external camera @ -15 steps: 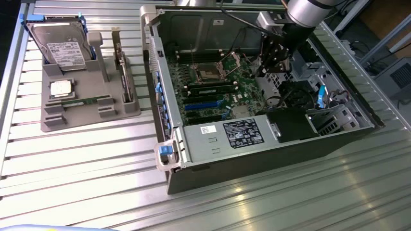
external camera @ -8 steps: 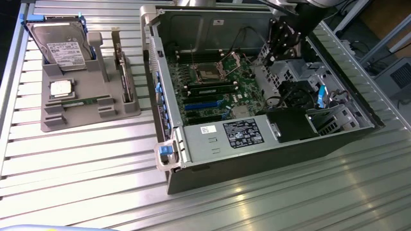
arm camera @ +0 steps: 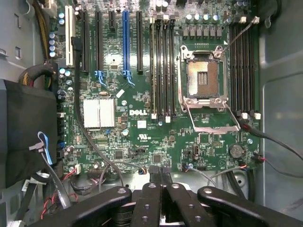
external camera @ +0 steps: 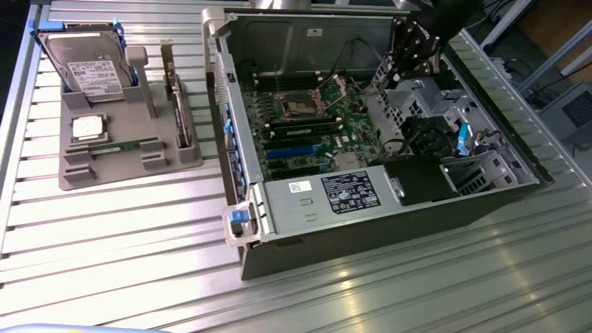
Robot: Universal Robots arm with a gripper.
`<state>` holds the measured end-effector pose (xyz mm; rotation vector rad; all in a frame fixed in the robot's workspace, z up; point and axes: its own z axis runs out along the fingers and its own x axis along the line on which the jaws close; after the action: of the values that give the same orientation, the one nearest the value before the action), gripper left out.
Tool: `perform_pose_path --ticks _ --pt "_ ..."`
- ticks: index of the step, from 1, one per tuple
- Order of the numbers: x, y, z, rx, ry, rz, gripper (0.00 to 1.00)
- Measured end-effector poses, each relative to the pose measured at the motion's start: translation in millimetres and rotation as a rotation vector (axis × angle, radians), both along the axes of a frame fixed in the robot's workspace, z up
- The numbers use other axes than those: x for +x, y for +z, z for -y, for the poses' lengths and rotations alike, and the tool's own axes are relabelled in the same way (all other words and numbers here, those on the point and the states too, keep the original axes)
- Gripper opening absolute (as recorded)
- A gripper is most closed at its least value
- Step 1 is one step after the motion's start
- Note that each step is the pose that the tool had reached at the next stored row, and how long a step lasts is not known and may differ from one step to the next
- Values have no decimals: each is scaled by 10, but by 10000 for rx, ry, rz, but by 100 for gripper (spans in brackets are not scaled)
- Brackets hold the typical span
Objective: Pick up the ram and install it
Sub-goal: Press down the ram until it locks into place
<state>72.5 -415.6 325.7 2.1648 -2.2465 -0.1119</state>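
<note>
The ram (external camera: pixel 116 147) is a thin green stick lying flat in the grey holder (external camera: pixel 129 170), on the exterior view's left, with nothing touching it. My gripper (external camera: pixel 414 59) hangs over the far side of the open computer case (external camera: pixel 370 229), well away from the holder. In the wrist view my gripper (arm camera: pixel 160 172) is shut with nothing between its fingers (arm camera: pixel 152 189), which press together. It looks down on the green motherboard (arm camera: pixel 142 137), with the black memory slots (arm camera: pixel 163 71) next to the open processor socket (arm camera: pixel 203 78).
The holder also carries a silver hard drive with blue rails (external camera: pixel 88 66), a dark expansion card (external camera: pixel 179 104) on edge and a small square chip (external camera: pixel 86 128). Cables (arm camera: pixel 90 137) cross the board. The ribbed metal table (external camera: pixel 120 236) surrounds the case.
</note>
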Motion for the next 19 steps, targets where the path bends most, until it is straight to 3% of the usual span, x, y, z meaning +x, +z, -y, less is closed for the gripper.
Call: perform_pose_path --ticks 5,8,9,11,14,19 --pt "0 -3 0 -210 -1500 1 10" --pt "0 -4 -1 -303 -2099 2 10" --pt "0 -5 0 -374 -2453 4 10" --pt "0 -6 0 -411 -2704 4 10" --pt "0 -9 0 -542 -3415 7 10" --pt "0 -9 0 -630 -4229 -1 10"
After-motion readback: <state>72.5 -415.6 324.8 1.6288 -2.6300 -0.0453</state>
